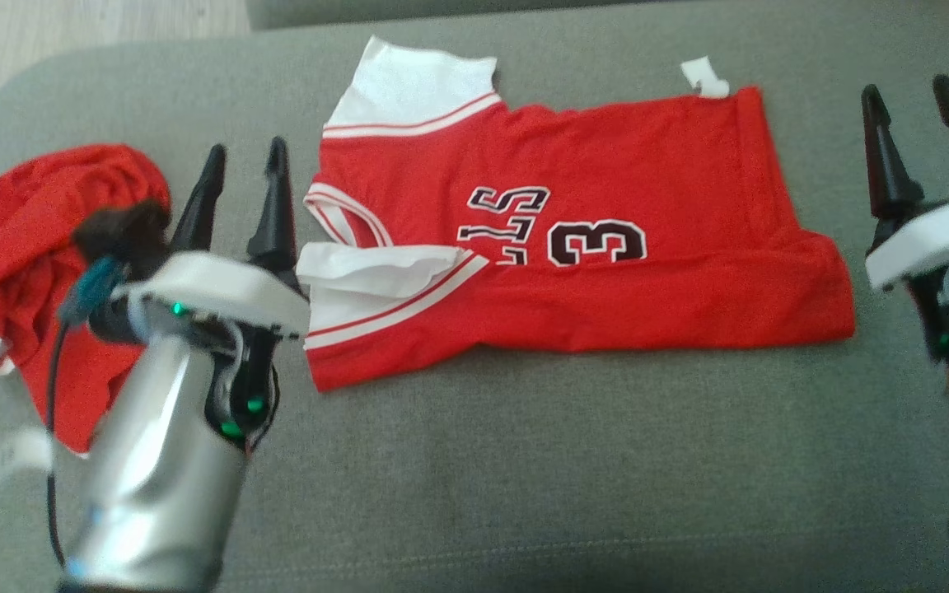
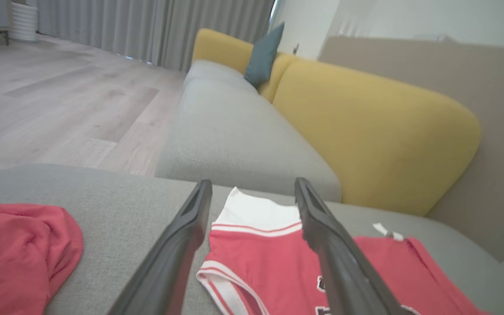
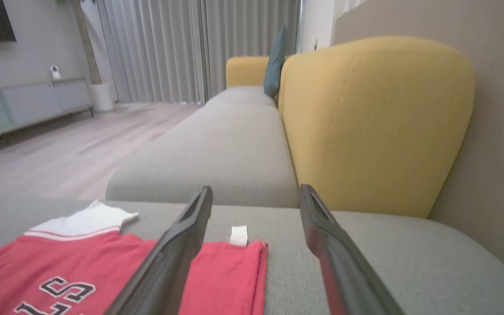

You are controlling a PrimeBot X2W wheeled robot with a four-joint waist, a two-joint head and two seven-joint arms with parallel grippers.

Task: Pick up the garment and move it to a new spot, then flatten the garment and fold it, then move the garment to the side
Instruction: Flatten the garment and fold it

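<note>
While the left claw (image 1: 248, 148) and right claw (image 1: 907, 86) hover spread, the garment (image 1: 606, 165) lies between

Head overhead, wrists low — sharing jersey (image 1: 606, 156)

- Two red garments: jersey (image 1: 606, 189), heap (image 1: 46, 239)
- Two grippers: left gripper (image 1: 248, 146), right gripper (image 1: 905, 85)
- One cushion (image 2: 263, 54)
- One tag (image 1: 703, 77)

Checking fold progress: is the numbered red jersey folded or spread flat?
Partly folded: the jersey lies flat on the grey cushion, its near side and white sleeve turned over the front, cutting off the print.
</note>
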